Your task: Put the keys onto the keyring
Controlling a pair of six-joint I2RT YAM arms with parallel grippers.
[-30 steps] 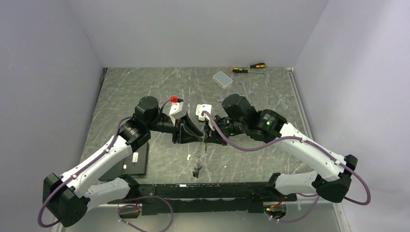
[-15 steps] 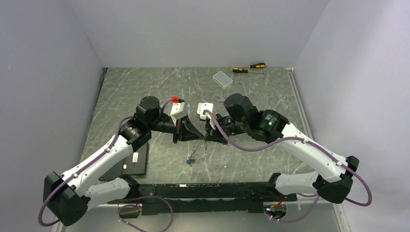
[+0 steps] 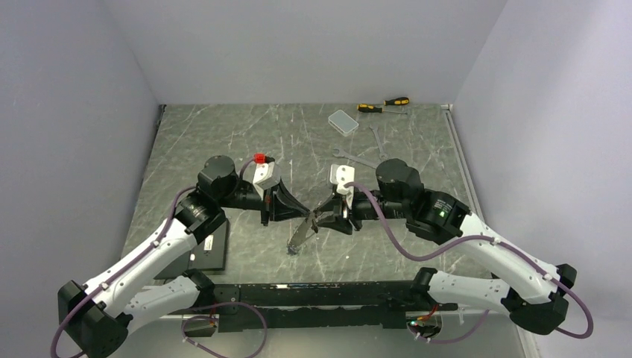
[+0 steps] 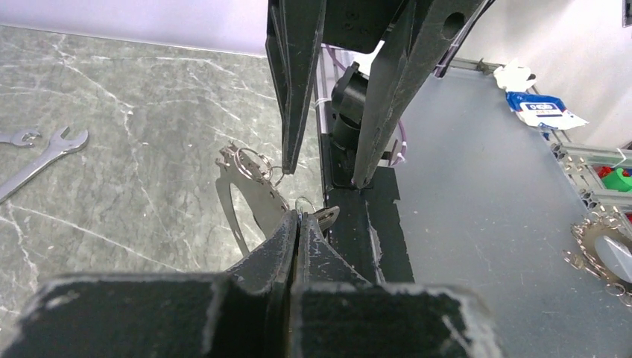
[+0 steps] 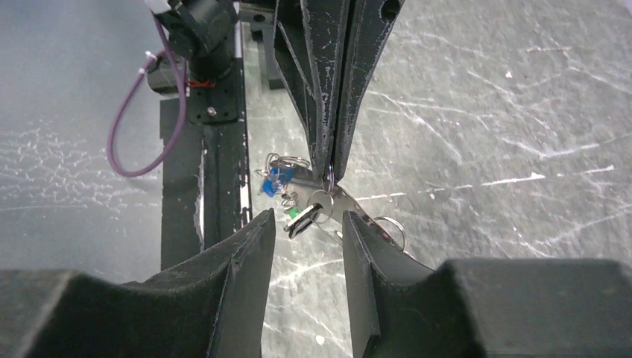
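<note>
The keyring (image 3: 307, 224) is a silver loop hanging slantwise between my two grippers, its low end well above the table. My left gripper (image 3: 289, 211) is shut, pinching the ring's thin wire at its tips (image 4: 298, 216); the silver loop (image 4: 242, 195) and small rings (image 4: 252, 160) hang just beyond. Small wire rings with blue and green bits hang at its far end. My right gripper (image 5: 307, 224) is open, its fingers (image 5: 250, 253) on either side of the keyring's end without touching it. It faces the left gripper (image 3: 305, 212).
A clear plastic box (image 3: 343, 121) and two yellow-black screwdrivers (image 3: 384, 106) lie at the back. Silver wrenches (image 3: 356, 157) lie behind the right arm, one also in the left wrist view (image 4: 45, 153). A black flat device (image 3: 212, 250) sits beside the left arm. A black rail (image 3: 313, 294) runs along the near edge.
The right arm has shifted a little up and to the right, still close to the left gripper. The left arm shifted slightly left. The keyring now stretches slantwise from the left gripper's tips.
</note>
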